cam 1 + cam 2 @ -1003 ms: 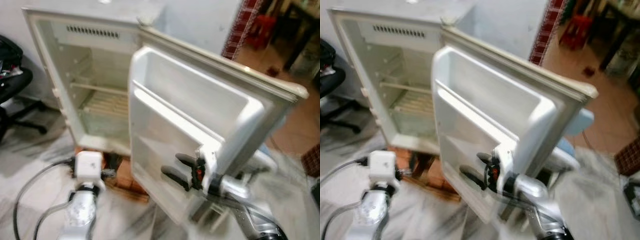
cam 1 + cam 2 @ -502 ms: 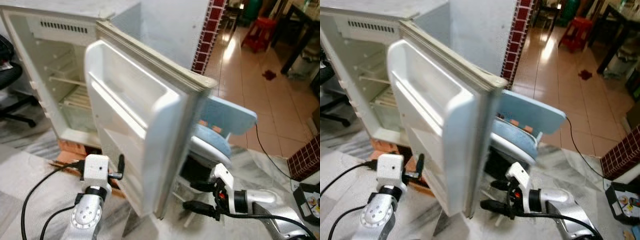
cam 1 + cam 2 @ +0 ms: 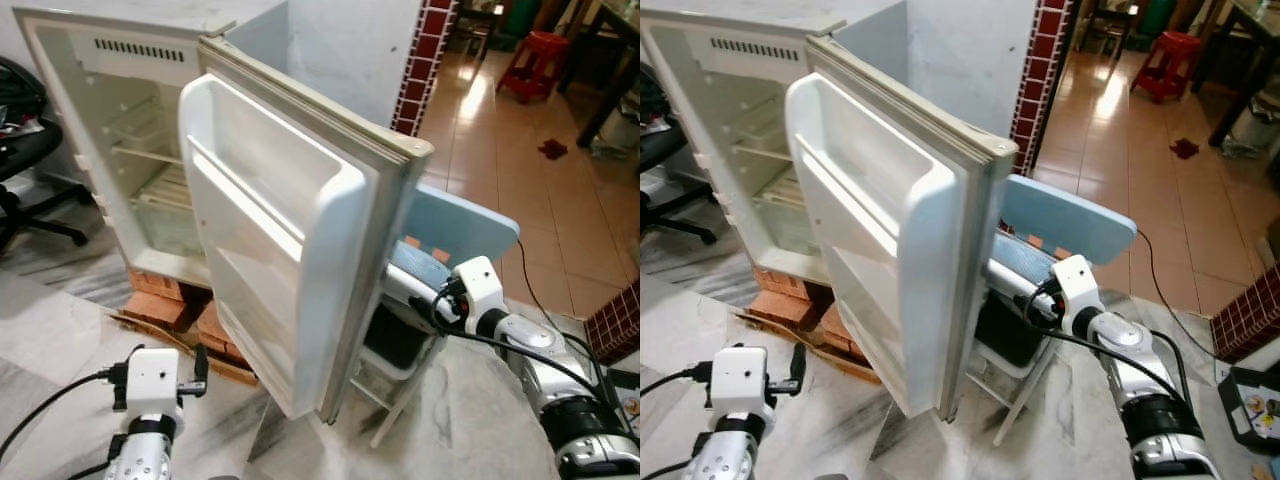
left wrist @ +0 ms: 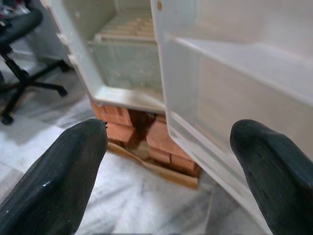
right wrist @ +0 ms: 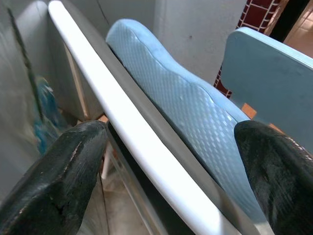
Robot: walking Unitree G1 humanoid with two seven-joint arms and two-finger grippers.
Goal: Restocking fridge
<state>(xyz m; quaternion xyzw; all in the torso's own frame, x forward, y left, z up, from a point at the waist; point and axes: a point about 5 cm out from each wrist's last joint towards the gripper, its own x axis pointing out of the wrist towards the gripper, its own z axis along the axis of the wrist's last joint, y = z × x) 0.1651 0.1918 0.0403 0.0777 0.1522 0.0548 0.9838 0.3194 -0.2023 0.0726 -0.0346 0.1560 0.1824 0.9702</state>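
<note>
Fridge (image 3: 120, 130) door (image 3: 290, 240) stands open; my right pincer (image 5: 166, 161), wide, reaches behind it at 3 o'clock; left pincer (image 4: 166, 161) wide at 7.

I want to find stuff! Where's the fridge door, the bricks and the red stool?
fridge door (image 3: 270, 220), left eye view, on its white inner shelf.
bricks (image 3: 165, 308), left eye view, on the top brick.
red stool (image 3: 532, 45), left eye view, on its seat.

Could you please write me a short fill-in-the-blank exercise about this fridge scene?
1. The fridge door stands ____.
2. The fridge rests on a stack of ____.
3. Behind the door stands a light ____ chair.
4. The right gripper has its jaws ____.

Missing words: open; bricks; blue; open
</note>
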